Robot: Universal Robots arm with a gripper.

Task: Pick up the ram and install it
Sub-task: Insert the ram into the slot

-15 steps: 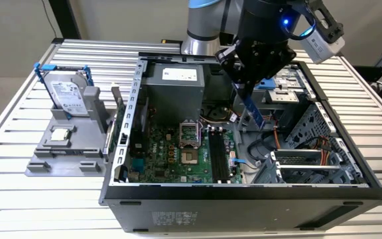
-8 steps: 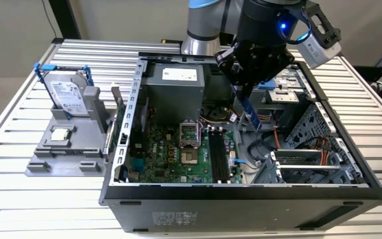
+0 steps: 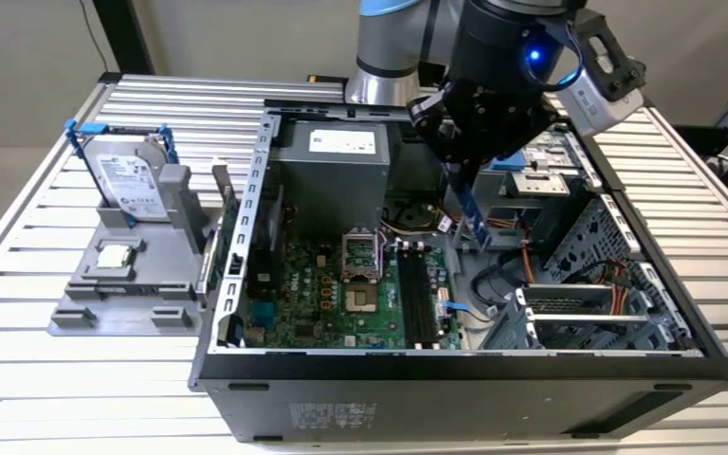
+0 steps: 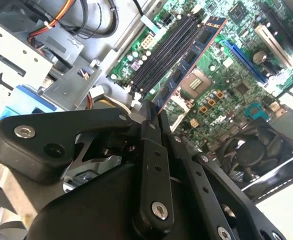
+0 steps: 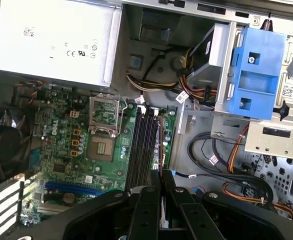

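ram: long, thin blue-green stick with dark chips. it is held by one short end, its length running out from the fingertips and pointing steeply down into the case in the exterior view. it hangs above the memory slots, near their end toward the power supply, and is not seated in any of them. in the second wrist view the ram runs almost parallel to the slots, offset to their processor-socket side. in the first wrist view it shows edge-on, roughly in line with the slots.

gripper: closed down to a narrow gap, clamping the stick's end between its fingers in both wrist views.

step in hand, as judged: pickup done; carrying and lining up over the slots; insertion not begun.

requirement, as judged: the stick's contact edge must lie level and dead parallel over one slot, with its notch matched and the end latches open, before any straight press.

surroundings, placed from the slots:
- motherboard, carrying them
- processor socket, just beside
- bundled cables, on the side away from the socket
- blue drive bracket, beyond the cables
- hard drive and processor chip on a grey tray, well apart, outside the case
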